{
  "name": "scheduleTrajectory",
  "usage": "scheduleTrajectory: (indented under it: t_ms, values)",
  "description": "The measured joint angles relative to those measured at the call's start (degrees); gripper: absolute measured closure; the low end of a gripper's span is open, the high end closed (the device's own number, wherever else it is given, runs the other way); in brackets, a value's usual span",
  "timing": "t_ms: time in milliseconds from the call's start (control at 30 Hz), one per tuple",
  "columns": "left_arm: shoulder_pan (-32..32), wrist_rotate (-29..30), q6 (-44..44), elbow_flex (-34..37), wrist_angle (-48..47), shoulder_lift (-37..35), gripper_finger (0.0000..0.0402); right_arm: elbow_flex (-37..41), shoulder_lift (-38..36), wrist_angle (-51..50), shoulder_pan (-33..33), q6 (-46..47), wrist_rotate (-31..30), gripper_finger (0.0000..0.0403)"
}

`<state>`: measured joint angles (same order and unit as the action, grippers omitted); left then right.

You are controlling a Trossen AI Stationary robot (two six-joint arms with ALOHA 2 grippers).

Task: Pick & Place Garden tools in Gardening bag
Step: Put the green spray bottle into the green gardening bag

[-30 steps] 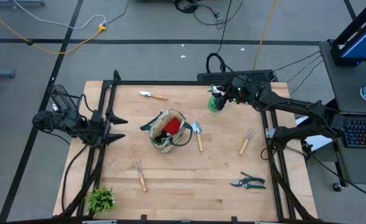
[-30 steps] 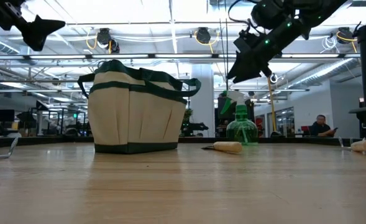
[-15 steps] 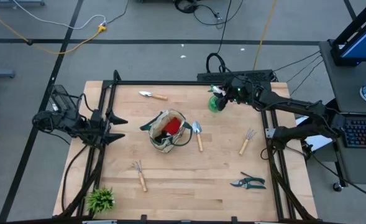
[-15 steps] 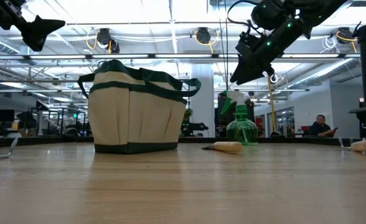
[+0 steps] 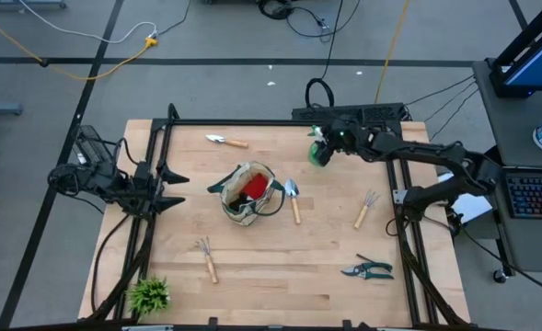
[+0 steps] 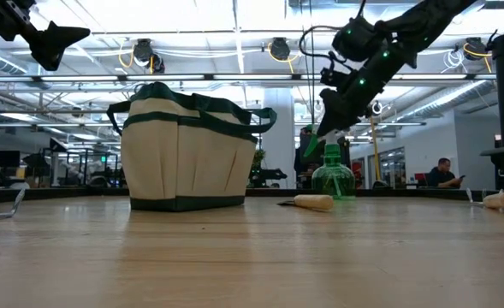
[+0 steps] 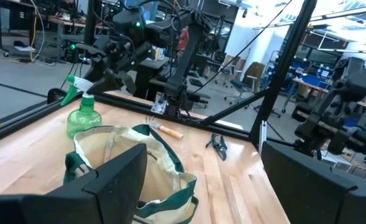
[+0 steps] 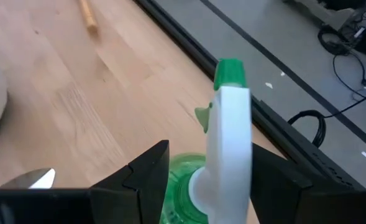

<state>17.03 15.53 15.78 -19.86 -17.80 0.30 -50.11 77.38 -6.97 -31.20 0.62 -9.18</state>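
Note:
The green spray bottle (image 5: 318,153) stands upright on its base at the table's far right, with a white head (image 8: 232,137) and green nozzle. My right gripper (image 5: 326,142) is open just above it, one finger on each side of the white head (image 6: 324,137); I see no touch. The beige gardening bag (image 5: 247,193) with green trim stands mid-table on its base, and something red (image 5: 246,189) shows inside. My left gripper (image 5: 174,188) is open and empty at the table's left edge, facing the bag (image 7: 133,168).
A trowel (image 5: 292,198) lies right beside the bag, and another trowel (image 5: 224,141) at the far side. Pronged rakes lie near left (image 5: 206,258) and right (image 5: 365,209). Dark shears (image 5: 367,269) lie near right. A leafy plant (image 5: 148,294) stands at the near left corner.
My right gripper has come down and a little toward the table's left, from above and beside the spray bottle to around its white head. The bottle has stayed where it was.

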Motion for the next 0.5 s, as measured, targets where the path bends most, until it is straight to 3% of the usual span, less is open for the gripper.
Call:
scheduleTrajectory:
  t_ms: [500]
  values:
    - [-0.01,-0.04,0.71,0.00,0.02,0.00,0.0078,0.00,2.47,2.68,0.00,-0.28,-0.01,0.0216]
